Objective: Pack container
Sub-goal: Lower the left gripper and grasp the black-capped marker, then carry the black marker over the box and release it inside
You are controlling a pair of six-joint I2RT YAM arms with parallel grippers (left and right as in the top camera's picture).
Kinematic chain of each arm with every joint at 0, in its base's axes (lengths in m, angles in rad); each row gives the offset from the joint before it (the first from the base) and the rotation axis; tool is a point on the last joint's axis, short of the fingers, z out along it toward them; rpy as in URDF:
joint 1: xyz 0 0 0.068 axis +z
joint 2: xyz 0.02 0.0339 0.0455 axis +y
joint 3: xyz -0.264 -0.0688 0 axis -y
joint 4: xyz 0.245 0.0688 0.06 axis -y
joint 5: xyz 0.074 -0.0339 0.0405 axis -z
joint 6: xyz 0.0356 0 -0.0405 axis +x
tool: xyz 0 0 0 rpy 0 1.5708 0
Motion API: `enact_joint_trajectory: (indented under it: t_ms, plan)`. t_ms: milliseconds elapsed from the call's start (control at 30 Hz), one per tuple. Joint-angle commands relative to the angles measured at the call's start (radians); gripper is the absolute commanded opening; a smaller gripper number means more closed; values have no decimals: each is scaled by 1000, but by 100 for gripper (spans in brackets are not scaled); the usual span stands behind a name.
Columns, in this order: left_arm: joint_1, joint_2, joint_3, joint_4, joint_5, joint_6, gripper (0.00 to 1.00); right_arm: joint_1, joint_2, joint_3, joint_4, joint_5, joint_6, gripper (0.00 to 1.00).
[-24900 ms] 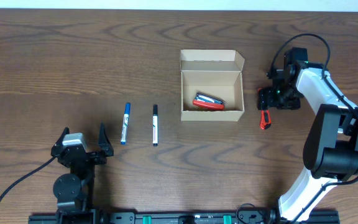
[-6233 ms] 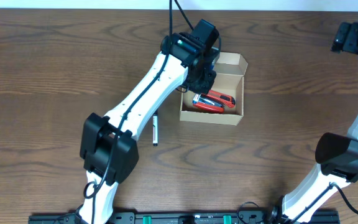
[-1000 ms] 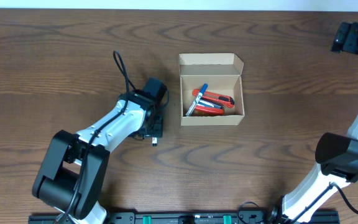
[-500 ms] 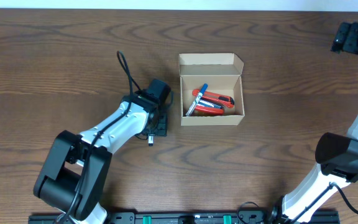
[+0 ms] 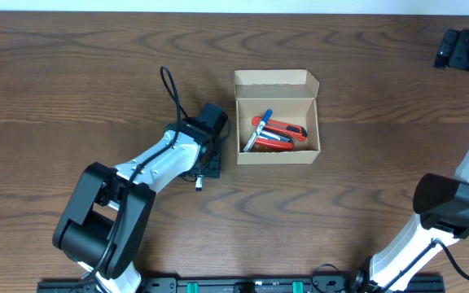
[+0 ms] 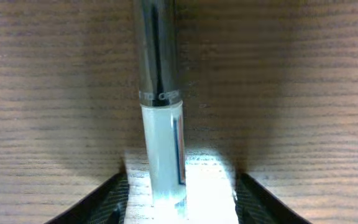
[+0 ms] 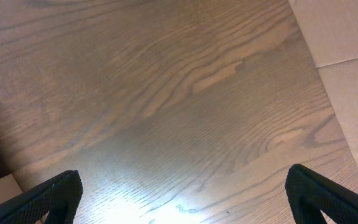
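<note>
The step in hand is the pick of the last loose black marker (image 6: 160, 124): the left gripper (image 6: 180, 196) stands astride it with jaws half narrowed and not yet pressing, just left of the open cardboard box (image 5: 279, 155), so the next move calls for closing fully and lifting. The right gripper (image 7: 185, 199) hangs spread wide, far away. In the earliest frame the blue marker (image 5: 259, 130) lay on the table; now it is inside the box.
</note>
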Motion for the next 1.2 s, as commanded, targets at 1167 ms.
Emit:
enact_joint_trajectory:
  t_ms: [1167]
  plan:
    - [-20,-55,713,-452,30,158,6,-7,-8,14,-3,4,12,99]
